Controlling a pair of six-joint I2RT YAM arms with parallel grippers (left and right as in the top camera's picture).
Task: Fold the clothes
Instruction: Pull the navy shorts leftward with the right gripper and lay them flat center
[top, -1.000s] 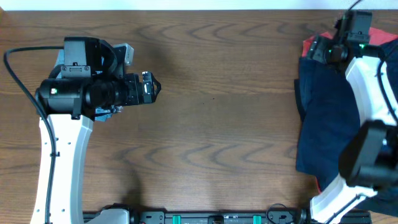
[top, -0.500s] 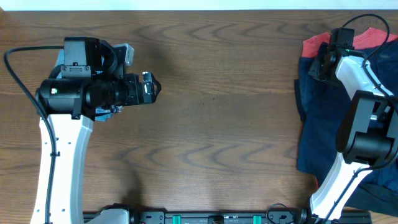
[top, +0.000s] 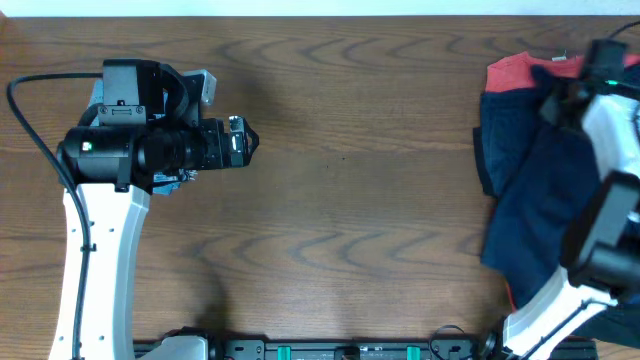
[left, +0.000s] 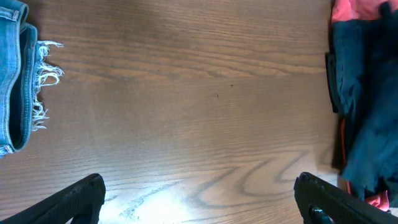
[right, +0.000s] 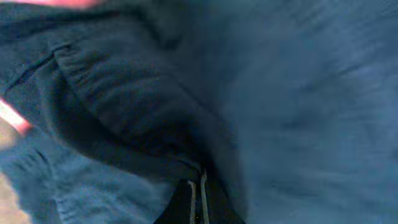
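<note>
Navy cloth fills the right wrist view edge to edge, blurred, with a thick gathered band (right: 112, 99) curving through it and the claw's two closed fingertips showing near the bottom. From above, the right claw (top: 556, 103) sits on top of this navy garment (top: 530, 190), which lies heaped and rumpled directly beneath and behind it, towards the arm's base. A red garment (top: 515, 70) peeks out just beyond the claw, partly under the navy one. Whether this claw is closed on the fabric or merely pressed into it I cannot tell; its fingers show, shut together.

The left claw (left: 200, 196) is spread wide and holds nothing, hovering over bare bench (top: 360, 150). The navy heap lies far ahead and to its right. Folded jeans (left: 15, 74) with a frayed hem lie ahead and to its left.

The navy piece looks soft, limp and fairly light, probably a knit. It will likely sag and bunch wherever it is not supported, and a pinch on one layer may drag the others along. The gathered band seems the best hold, being thicker and firmer than the rest. Gripping it at two spread points would let the garment hang flat before it is laid out for folding.
</note>
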